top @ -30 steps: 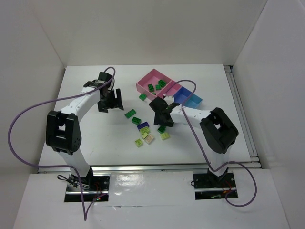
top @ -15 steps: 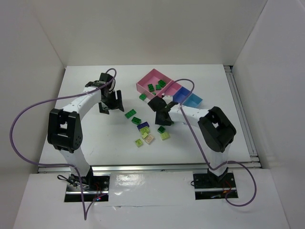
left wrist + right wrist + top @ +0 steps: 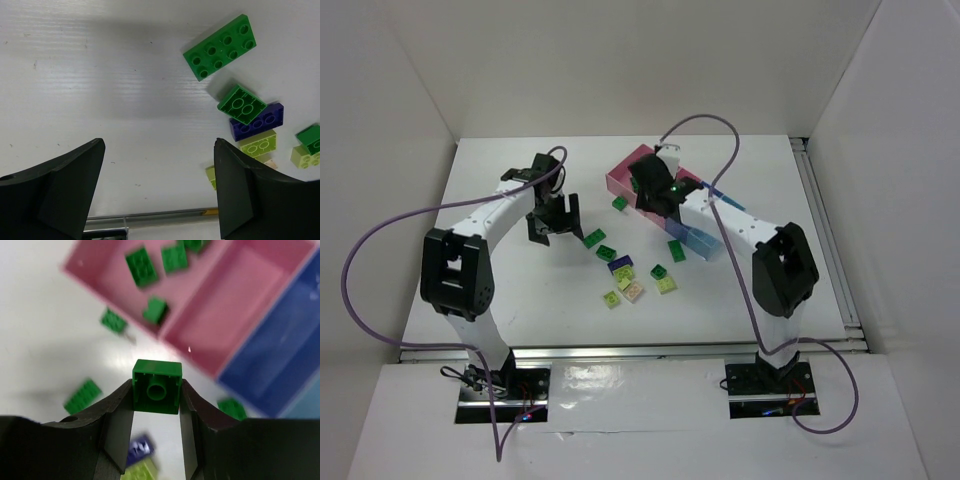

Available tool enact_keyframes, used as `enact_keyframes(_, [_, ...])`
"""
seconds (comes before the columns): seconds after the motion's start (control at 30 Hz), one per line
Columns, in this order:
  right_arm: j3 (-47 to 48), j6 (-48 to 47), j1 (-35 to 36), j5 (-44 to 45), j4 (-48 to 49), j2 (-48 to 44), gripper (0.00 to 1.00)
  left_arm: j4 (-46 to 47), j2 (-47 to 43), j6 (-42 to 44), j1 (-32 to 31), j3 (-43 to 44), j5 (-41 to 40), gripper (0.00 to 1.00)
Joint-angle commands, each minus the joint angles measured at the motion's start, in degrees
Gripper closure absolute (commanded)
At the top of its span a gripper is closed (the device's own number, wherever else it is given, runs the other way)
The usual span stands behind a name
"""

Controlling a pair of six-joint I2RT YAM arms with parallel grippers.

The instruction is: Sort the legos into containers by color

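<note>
My right gripper (image 3: pixel 662 192) is shut on a dark green brick (image 3: pixel 156 386) and holds it in the air by the near edge of the larger pink bin (image 3: pixel 102 277). That bin holds four dark green bricks (image 3: pixel 141 265). The smaller pink bin (image 3: pixel 235 305), violet-blue bin (image 3: pixel 285 355) and light blue bin (image 3: pixel 311 405) adjoin it. My left gripper (image 3: pixel 552 230) is open and empty over bare table, left of the pile. Loose bricks lie mid-table: dark green ones (image 3: pixel 593 239), a purple one (image 3: pixel 619 265), yellow-green ones (image 3: pixel 611 299) and a beige one (image 3: pixel 634 291).
In the top view the right arm hides most of the bin row (image 3: pixel 625 170). One dark green brick (image 3: pixel 619 203) lies just in front of the pink bin and another (image 3: pixel 677 249) beside the right arm. White walls enclose the table.
My right gripper has risen from the pile with the dark green brick and swung back to the pink bin's near edge. The left gripper has shifted only slightly.
</note>
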Motion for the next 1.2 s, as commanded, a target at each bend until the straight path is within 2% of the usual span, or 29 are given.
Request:
enact_keyframes(0.0, [8.3,-2.5,-2.9,3.2,2.5,7.1,0.58,-2.5,-3.1,0.6,-0.2,2.0,-0.5,0.08])
enact_keyframes(0.1, [16.1,-5.8,-4.0,4.6,3.8,14.2,0.53,-2.5,-3.6,1.2,-0.2,2.0,-0.5,0.08])
enact_keyframes(0.13, [21.4,-6.5,-4.0,4.6,3.8,16.3,0.47,-2.5,-4.2,1.2,-0.2,1.3,-0.5,0.08])
enact_keyframes(0.17, [24.2,-7.1,-4.7,4.6,2.5,18.4,0.24,-2.5,-4.2,1.2,-0.2,1.3,-0.5,0.08])
enact_keyframes(0.2, [26.9,-7.1,-5.4,4.6,1.5,20.3,0.17,-1.9,-4.8,1.2,-0.2,0.4,-0.5,0.08])
enact_keyframes(0.23, [31.8,-7.1,-5.4,4.6,0.5,23.4,0.14,-1.9,-4.8,0.6,-0.2,-0.3,-0.5,0.08])
enact_keyframes(0.33, [33.7,-7.1,-6.1,4.6,-2.0,22.2,0.12,-1.9,-5.4,0.6,-0.2,-0.9,0.1,0.08])
enact_keyframes(0.37, [29.6,-7.6,-6.1,4.6,0.3,20.1,0.12,-1.9,-6.1,0.1,-0.2,-1.6,0.1,0.08])
enact_keyframes(0.47, [15.3,-7.6,-4.4,4.6,4.0,9.0,0.26,-1.3,-6.1,0.1,-0.2,-2.2,-0.4,0.08])
enact_keyframes(0.53, [7.7,-6.9,-3.6,3.6,6.8,0.2,0.31,-1.3,-6.1,0.1,-0.2,-2.2,-1.0,0.08])
enact_keyframes(0.57, [0.8,-6.9,-2.7,3.6,6.8,-2.4,0.32,-0.8,-6.1,0.1,-0.2,-2.2,-1.0,0.08])
enact_keyframes(0.67, [-11.1,-4.0,-0.6,2.1,5.6,-10.7,0.32,-0.3,-6.1,0.1,-0.2,-2.7,-1.0,0.08])
enact_keyframes(0.73, [-16.1,-2.3,0.1,0.4,4.6,-13.8,0.25,-0.3,-6.1,0.1,-0.8,-2.7,-1.0,0.08])
enact_keyframes(0.77, [-18.2,-1.2,0.1,-0.3,4.0,-16.2,0.25,0.2,-5.6,0.1,-0.8,-2.7,-0.4,0.08])
enact_keyframes(0.97, [-31.0,-1.9,-0.5,-10.6,10.7,-20.6,0.19,0.2,-5.0,-0.4,-3.3,-2.2,-0.4,0.09])
enact_keyframes(1.17, [-35.9,-3.7,-1.9,-10.6,16.1,-19.4,0.19,0.2,-3.3,-1.0,-4.4,-1.0,-1.6,0.09])
